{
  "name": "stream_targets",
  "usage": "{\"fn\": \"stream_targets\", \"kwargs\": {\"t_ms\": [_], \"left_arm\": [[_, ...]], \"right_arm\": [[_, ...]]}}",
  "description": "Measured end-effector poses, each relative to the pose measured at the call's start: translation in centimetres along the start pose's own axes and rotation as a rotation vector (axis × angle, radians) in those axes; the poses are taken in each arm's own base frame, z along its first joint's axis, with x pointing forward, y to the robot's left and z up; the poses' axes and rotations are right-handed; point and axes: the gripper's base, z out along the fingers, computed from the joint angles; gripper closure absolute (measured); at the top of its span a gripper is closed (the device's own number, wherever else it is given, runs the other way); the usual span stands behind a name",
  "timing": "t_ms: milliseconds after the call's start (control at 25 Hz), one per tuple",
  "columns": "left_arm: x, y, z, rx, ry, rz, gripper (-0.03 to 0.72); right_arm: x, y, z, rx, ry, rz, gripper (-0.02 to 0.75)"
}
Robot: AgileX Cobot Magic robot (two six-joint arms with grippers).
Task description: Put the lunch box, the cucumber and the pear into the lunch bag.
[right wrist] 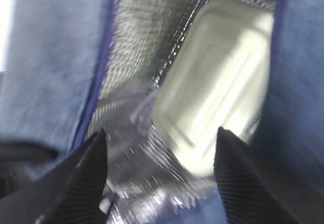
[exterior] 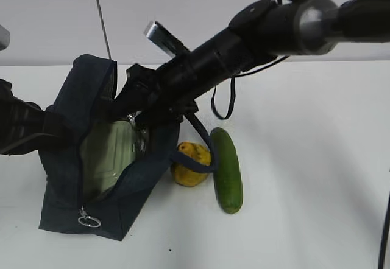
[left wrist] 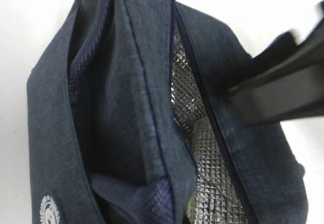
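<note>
- Right gripper (right wrist: 159, 148), jaws wide and empty, sits above the lunch box (right wrist: 217, 89) inside the lunch bag (exterior: 67, 202); withdrawing could snag the lining.
- Left gripper is hidden at the bag's edge, so a hold cannot be told; if it has one, slipping would collapse the opening.

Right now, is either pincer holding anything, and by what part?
Right pincer: nothing; its fingers stand apart above the lunch box, which lies inside the lunch bag. Left pincer: hidden at the bag's left edge, so a hold cannot be told.

I see the lunch bag (exterior: 67, 202) in dark navy fabric with a silver quilted lining, the lunch box (right wrist: 217, 87) pale sage green, the pear (exterior: 190, 162) yellow-orange with brownish blotches, the cucumber (exterior: 226, 170) smooth dark green, black ribbed fingers (right wrist: 83, 183), and a plain white bench (exterior: 304, 208).
</note>
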Motion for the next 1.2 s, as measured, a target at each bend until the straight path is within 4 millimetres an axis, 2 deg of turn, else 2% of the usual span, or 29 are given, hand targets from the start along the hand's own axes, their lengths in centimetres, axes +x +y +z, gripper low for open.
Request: {"fn": "stream_targets", "kwargs": {"t_ms": [160,360,520,640,760,1200], "left_arm": [[0.0,0.0,0.0,0.000,0.001,0.001,0.707],[0.1,0.0,0.0,0.002,0.006,0.001,0.707],[0.1,0.0,0.0,0.002,0.006,0.001,0.707],[0.1,0.0,0.0,0.002,0.006,0.001,0.707],[0.1,0.0,0.0,0.003,0.006,-0.002,0.707],[0.1,-0.1,0.0,0.008,0.007,-0.009,0.707]], "right_arm": [[-0.8,2.1,-4.7,0.144,0.053,-0.130,0.231],[0.0,3.4,-10.0,0.476,0.150,-0.157,0.235],[0.5,3.0,-11.8,0.666,0.155,-0.058,0.235],[0.6,2.6,-12.0,0.721,0.143,0.011,0.235],[0.7,1.7,-11.4,0.733,0.149,0.074,0.235],[2.0,-4.8,-5.1,0.744,0.323,0.193,0.235]]}}
